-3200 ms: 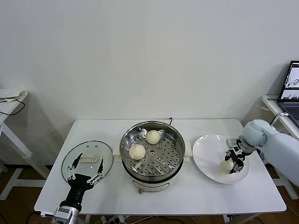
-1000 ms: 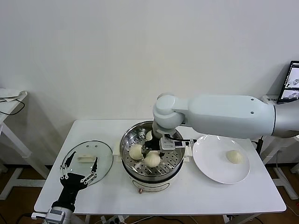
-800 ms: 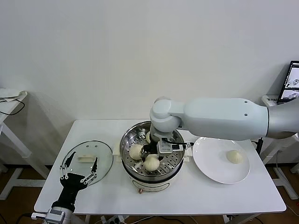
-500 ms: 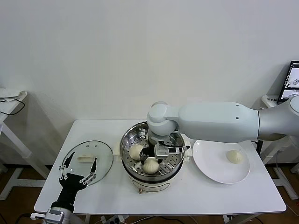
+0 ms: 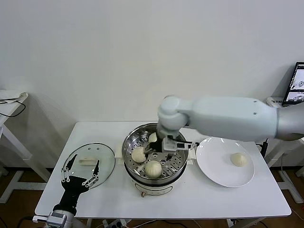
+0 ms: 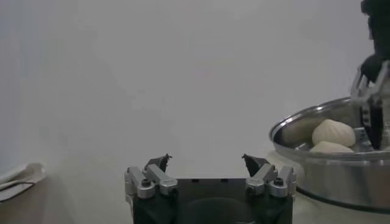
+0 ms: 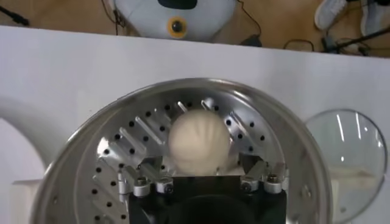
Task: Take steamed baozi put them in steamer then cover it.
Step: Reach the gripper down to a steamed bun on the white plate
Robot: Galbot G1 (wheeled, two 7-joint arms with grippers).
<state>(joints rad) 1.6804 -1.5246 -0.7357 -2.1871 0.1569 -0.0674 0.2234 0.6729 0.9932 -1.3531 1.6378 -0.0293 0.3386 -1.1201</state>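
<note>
light: bright, even | shadows: soft | glare: steamer (image 5: 154,156) rim | left wrist view: hazy

Count: 4 steamed baozi total. 3 sit in the steamer (image 5: 130,156): one (image 5: 153,168) just below the right gripper (image 5: 167,146), one (image 5: 138,154) beside it toward the left gripper (image 5: 80,175), one (image 5: 152,137) partly hidden behind the right gripper. 1 baozi (image 5: 238,159) on the plate (image 5: 213,166), well away from both. 1 steamer, 1 cover (image 5: 107,156), 1 plate, 2 grippers.
</note>
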